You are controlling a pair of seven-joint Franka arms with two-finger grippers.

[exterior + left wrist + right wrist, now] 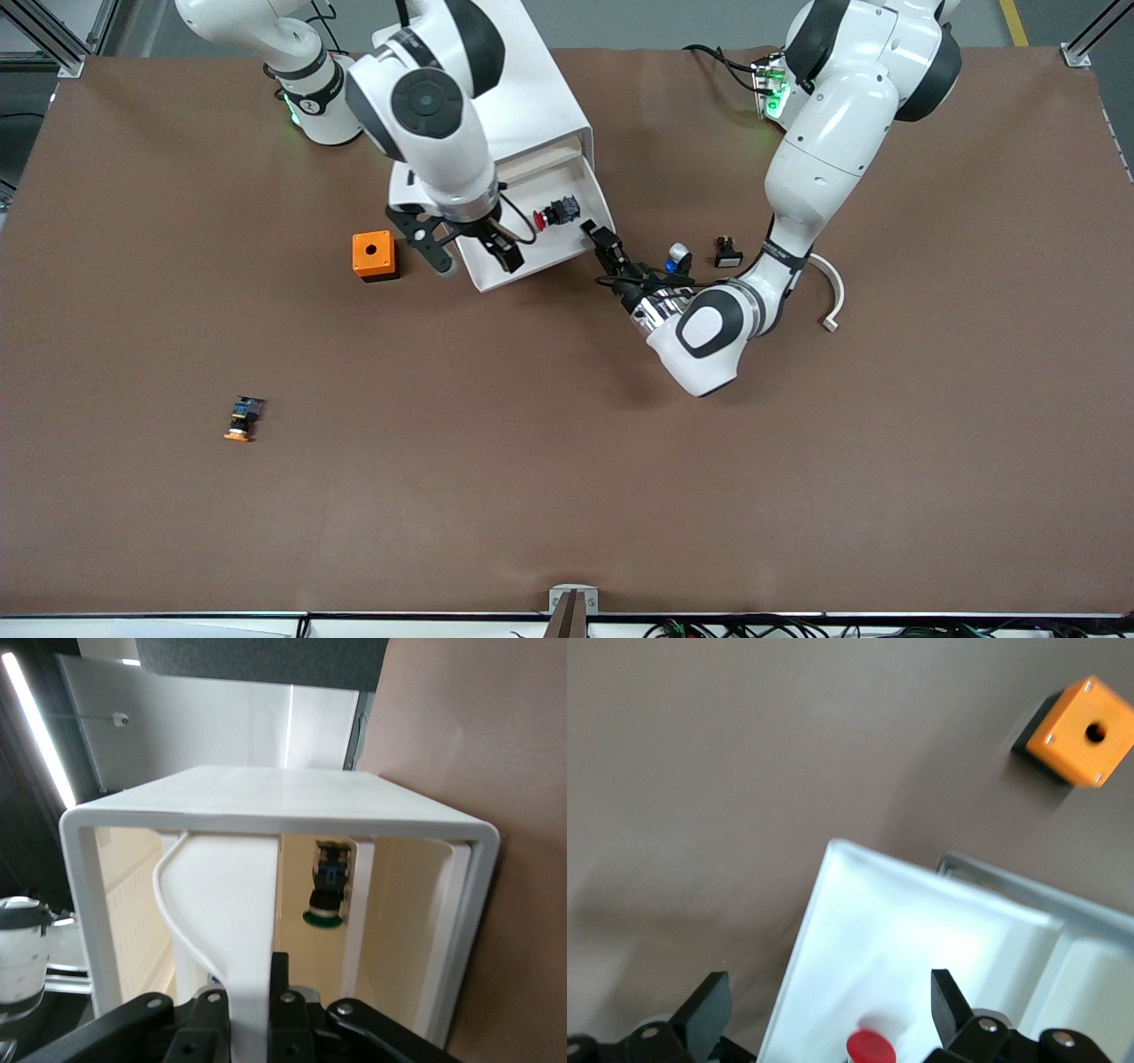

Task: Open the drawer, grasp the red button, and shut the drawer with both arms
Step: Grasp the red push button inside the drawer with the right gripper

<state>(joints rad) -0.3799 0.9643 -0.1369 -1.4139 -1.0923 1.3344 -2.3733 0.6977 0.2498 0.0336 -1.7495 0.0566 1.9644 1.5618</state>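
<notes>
Brown-covered desk point(567, 496). Button point(556, 213) lies in the open white drawer point(567, 257). Left claw point(604, 244) clamped on drawer's front; right claw point(474, 257), fingers apart, hangs over drawer.

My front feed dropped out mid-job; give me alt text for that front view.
The white drawer stands open with the button lying inside. The left end effector is shut on the drawer's front edge, and the open right end effector hangs over the drawer.
</notes>
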